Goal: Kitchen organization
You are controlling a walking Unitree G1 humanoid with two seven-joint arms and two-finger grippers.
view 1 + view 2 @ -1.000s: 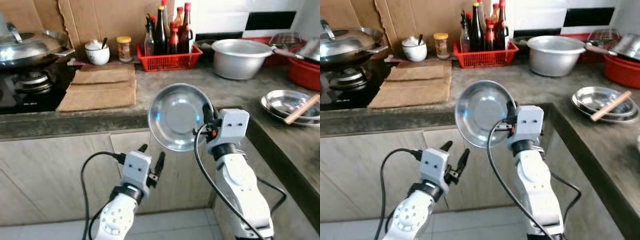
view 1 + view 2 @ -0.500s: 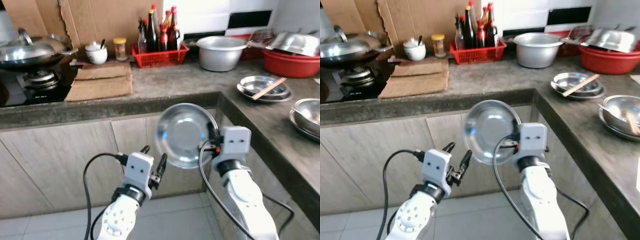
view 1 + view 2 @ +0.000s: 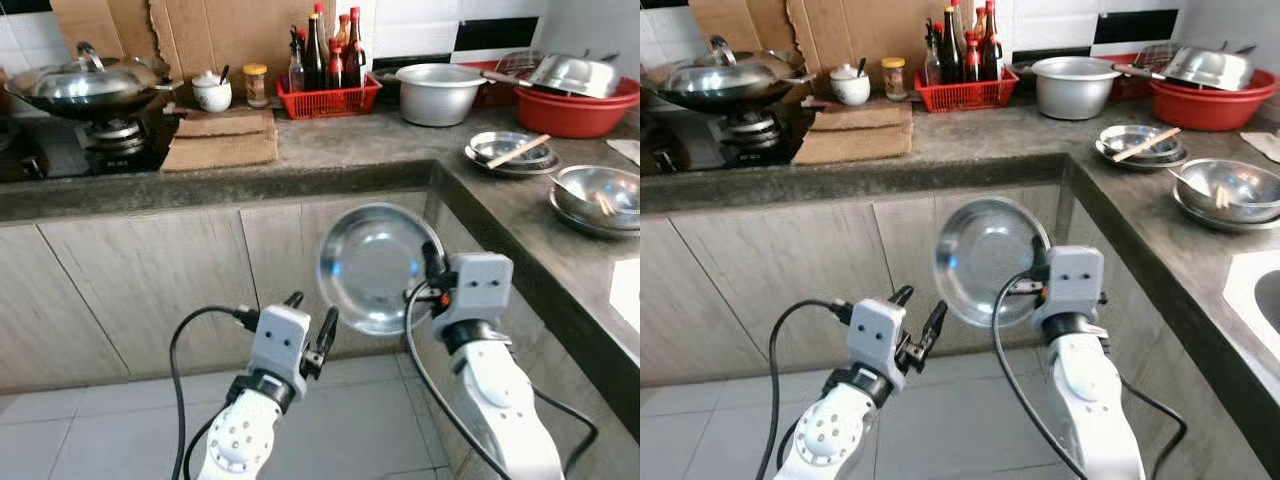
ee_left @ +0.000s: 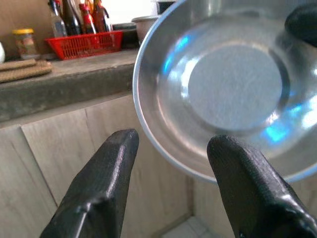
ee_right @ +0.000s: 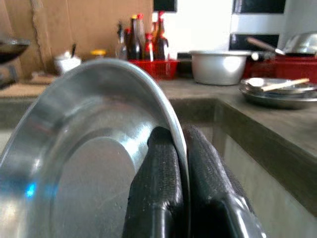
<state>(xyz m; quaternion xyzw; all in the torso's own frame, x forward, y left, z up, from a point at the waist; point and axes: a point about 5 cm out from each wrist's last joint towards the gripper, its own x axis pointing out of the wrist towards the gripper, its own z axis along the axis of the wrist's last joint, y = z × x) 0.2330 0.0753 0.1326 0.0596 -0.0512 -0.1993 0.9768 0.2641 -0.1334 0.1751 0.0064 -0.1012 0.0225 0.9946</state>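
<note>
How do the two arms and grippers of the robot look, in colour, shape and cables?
Both arms are white and rounded. The left arm's lower segment shows a ring of small holes. Each wrist ends in a boxy white block with small dark screw holes. The left gripper and right gripper each have two long black fingers with a finely textured surface. A black cable loops from each wrist block along its arm.

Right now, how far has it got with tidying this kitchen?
Partway, at most. In hand: the right gripper is shut on the rim of a steel plate, held in front of the cabinets. The left gripper is open and empty. Left: steel dishes and bowls sit loose on the counter. Nothing looks finished.
</note>
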